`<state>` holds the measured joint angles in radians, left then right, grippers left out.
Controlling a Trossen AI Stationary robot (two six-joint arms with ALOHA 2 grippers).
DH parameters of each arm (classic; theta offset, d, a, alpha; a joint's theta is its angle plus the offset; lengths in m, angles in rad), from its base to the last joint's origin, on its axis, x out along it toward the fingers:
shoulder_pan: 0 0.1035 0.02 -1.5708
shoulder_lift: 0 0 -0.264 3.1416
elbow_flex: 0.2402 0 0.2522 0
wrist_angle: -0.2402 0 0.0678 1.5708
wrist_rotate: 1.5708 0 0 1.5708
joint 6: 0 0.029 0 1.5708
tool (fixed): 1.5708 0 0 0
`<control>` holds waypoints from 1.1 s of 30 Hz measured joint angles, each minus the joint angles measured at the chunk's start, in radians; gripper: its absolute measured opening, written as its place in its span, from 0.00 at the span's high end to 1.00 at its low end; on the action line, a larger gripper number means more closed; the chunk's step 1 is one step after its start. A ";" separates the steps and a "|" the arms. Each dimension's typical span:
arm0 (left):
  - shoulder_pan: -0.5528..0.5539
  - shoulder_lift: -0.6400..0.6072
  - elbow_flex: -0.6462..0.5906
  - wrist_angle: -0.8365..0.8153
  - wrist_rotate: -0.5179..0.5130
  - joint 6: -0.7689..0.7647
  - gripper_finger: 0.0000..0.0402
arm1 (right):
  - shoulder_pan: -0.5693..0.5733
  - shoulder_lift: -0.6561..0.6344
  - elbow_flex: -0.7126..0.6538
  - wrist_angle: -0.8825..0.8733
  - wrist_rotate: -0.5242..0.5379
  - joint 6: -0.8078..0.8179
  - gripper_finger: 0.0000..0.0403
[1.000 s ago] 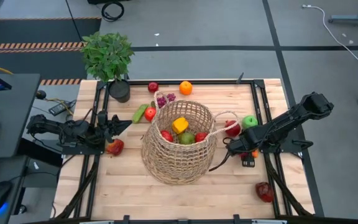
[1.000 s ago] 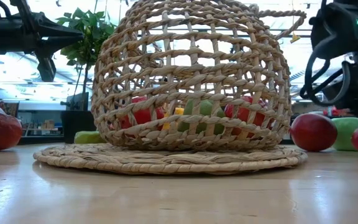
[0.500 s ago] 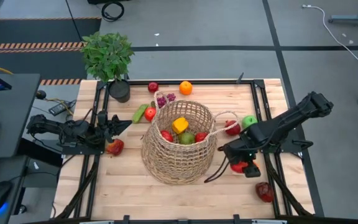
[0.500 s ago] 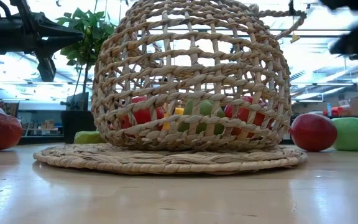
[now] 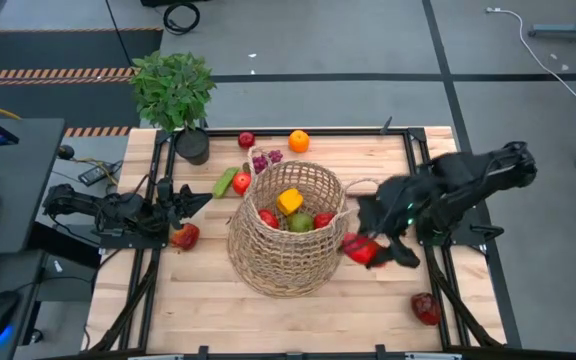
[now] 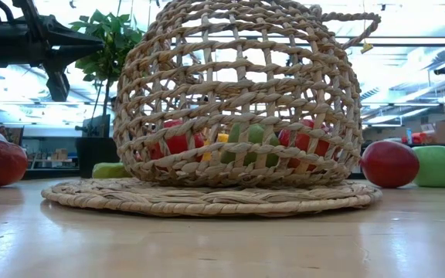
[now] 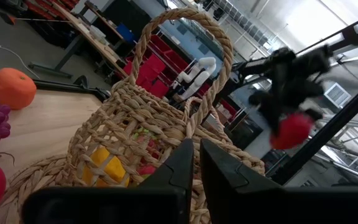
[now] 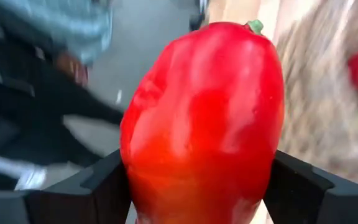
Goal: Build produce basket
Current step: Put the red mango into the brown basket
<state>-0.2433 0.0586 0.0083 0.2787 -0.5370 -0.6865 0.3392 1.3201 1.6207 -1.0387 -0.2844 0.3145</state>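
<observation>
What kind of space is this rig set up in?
Probably a robotics lab or workshop: bare grey floor with loose cables, a monitor desk beside the wooden table, and shelving and red racks behind.

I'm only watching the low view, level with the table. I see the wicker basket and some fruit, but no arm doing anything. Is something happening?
Observer: Yes. From above, the right gripper hangs beside the basket, shut on a red pepper.
Operator: And the other arm?
Observer: The left gripper waits shut at the table's left edge, holding nothing.
Operator: Anything left outside the basket that I'm missing?
Observer: An orange and purple grapes lie behind it.
</observation>
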 joint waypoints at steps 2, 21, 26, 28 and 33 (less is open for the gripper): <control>0.000 0.000 0.000 0.000 0.000 0.000 0.91 | -0.019 0.000 0.062 0.042 0.030 -0.011 0.26; 0.000 0.000 0.000 0.000 0.000 0.000 0.91 | -0.138 0.004 0.197 0.390 0.270 -0.046 0.26; 0.000 0.000 0.000 0.000 0.000 0.000 0.91 | -0.141 0.004 0.169 0.482 0.367 -0.005 0.26; 0.000 0.000 0.000 0.000 0.000 0.000 0.91 | -0.141 0.004 0.164 0.502 0.413 0.021 0.26; 0.000 0.000 0.000 0.000 0.000 0.000 0.91 | -0.141 0.004 0.163 0.566 0.509 0.088 0.26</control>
<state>-0.2432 0.0587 0.0082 0.2787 -0.5372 -0.6865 0.1982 1.3243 1.7840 -0.4726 0.2249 0.4025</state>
